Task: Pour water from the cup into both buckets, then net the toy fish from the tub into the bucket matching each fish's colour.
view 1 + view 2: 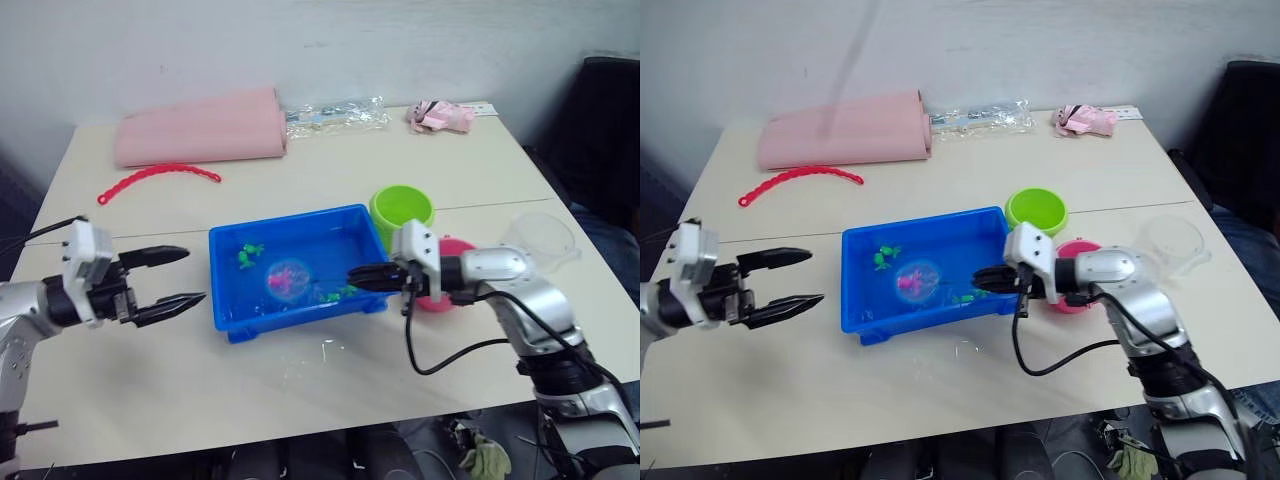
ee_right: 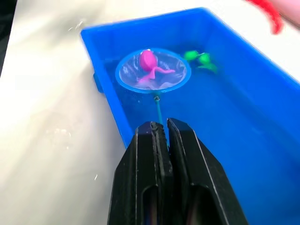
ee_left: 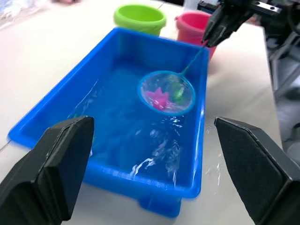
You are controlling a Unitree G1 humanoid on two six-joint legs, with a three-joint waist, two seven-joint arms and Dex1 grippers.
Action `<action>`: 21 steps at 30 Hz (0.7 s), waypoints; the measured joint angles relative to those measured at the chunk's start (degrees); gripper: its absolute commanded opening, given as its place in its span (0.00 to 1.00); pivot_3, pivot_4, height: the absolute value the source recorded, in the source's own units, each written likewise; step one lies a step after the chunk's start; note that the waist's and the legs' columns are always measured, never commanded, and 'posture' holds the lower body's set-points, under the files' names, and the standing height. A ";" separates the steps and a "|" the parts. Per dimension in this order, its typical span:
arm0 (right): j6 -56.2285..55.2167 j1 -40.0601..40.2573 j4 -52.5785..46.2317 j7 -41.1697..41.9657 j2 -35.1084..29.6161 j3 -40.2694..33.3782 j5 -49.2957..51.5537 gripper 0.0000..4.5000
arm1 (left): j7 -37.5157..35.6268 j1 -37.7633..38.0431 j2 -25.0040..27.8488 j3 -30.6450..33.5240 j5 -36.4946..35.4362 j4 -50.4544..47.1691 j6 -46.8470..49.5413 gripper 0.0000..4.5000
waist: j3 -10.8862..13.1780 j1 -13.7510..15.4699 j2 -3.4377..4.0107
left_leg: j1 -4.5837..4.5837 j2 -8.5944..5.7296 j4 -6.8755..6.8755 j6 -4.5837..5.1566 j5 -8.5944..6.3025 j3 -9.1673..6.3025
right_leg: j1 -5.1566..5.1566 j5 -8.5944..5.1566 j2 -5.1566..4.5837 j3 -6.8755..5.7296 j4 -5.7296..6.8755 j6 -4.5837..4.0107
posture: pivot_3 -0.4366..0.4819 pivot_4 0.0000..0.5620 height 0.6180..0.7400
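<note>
Centrally, the net (image 1: 285, 279) lies in the tub (image 1: 225, 300) with a pink fish (image 2: 149, 63) in its hoop; its handle runs toward the right gripper (image 1: 362, 277), clamped on it, just beside the pink bucket (image 3: 193, 26). Left gripper (image 1: 178, 277) hangs spread wide, apart.

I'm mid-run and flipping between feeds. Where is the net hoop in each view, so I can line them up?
Left eye view: the net hoop sits mid-tub, left of the right gripper.
Right eye view: hoop, again mid-tub.
Left wrist view: hoop toward the far end of the tub, a pink fish inside.
Right wrist view: hoop just beyond the shut jaws.
Shared landmark: the blue tub.
</note>
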 measured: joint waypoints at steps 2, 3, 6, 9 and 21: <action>1.36 1.75 -3.03 0.02 -2.51 -3.75 2.63 0.00 | 0.78 -5.20 -1.91 -1.48 -1.07 0.24 0.86 0.99 | -0.01 0.57 -0.01 | 0.01 -0.02 0.01 0.02 0.00 0.00 | 0.04 0.01 0.11 0.00 -0.01 0.01 | 0.48 0.27 1.00; 1.36 2.80 -3.97 0.10 -3.13 -5.25 3.63 0.00 | 0.89 -7.03 -2.30 -2.38 -1.28 0.38 1.34 0.99 | -0.01 0.86 -0.02 | 0.01 -0.02 0.02 0.03 0.00 0.00 | 0.04 0.01 0.16 0.00 -0.03 0.02 | 0.48 0.27 1.00; 3.41 7.41 -8.27 -0.90 -4.94 -11.59 8.30 0.00 | 0.19 -13.23 -3.00 -7.45 -1.18 1.10 3.20 0.99 | 0.00 1.22 0.00 | 0.01 -0.07 0.02 0.05 0.00 0.03 | 0.04 0.01 0.26 0.01 -0.03 0.03 | 0.48 0.27 1.00; 5.64 12.35 -12.75 -2.82 -8.21 -18.33 11.71 0.00 | -0.99 -16.37 -4.11 -11.69 -0.96 2.13 4.34 0.99 | 0.00 1.13 -0.01 | 0.01 -0.06 0.03 0.08 -0.01 0.07 | 0.05 0.02 0.29 0.05 -0.07 0.04 | 0.48 0.27 1.00; 0.99 39.56 -17.01 -3.83 -10.15 -47.13 13.87 0.00 | -0.67 -20.08 -15.52 -19.07 -1.03 3.66 4.51 0.99 | 0.01 1.47 -0.04 | 0.14 -0.12 0.17 0.17 0.05 0.02 | 0.29 0.08 0.39 0.09 -0.07 0.17 | 0.48 0.27 1.00</action>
